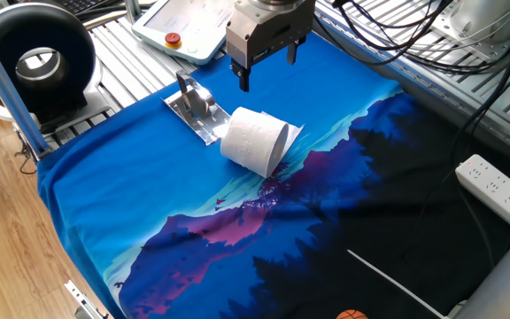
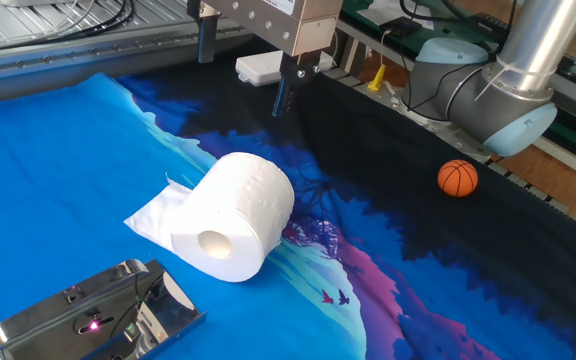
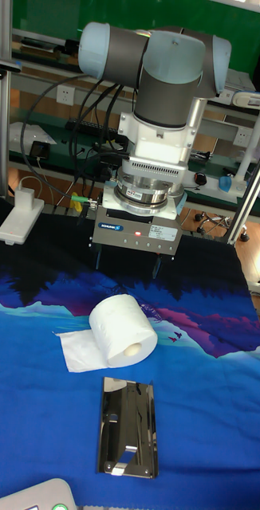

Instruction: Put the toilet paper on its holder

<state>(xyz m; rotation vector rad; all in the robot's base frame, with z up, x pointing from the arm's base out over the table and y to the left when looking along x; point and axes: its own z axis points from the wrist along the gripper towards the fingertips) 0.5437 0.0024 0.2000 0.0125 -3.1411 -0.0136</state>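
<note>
The toilet paper [image 1: 255, 142] [image 2: 233, 217] [image 3: 124, 330] lies on its side on the blue cloth, its loose sheet end trailing flat beside it. Close by sits the holder [image 1: 197, 110] [image 2: 98, 313] [image 3: 129, 425], a shiny silver plate with a bent arm, bare of any roll. My gripper [image 1: 269, 71] [image 2: 242, 74] [image 3: 125, 265] hangs above the cloth just behind the roll, fingers spread wide and nothing between them. It touches neither the roll nor the holder.
A white pendant with a red button [image 1: 184, 31] lies behind the holder on the metal slats. An orange ball [image 2: 458, 178] rests on the dark part of the cloth. A white power strip [image 1: 494, 186] lies at the right edge, a black ring-shaped device [image 1: 38, 62] at the far left.
</note>
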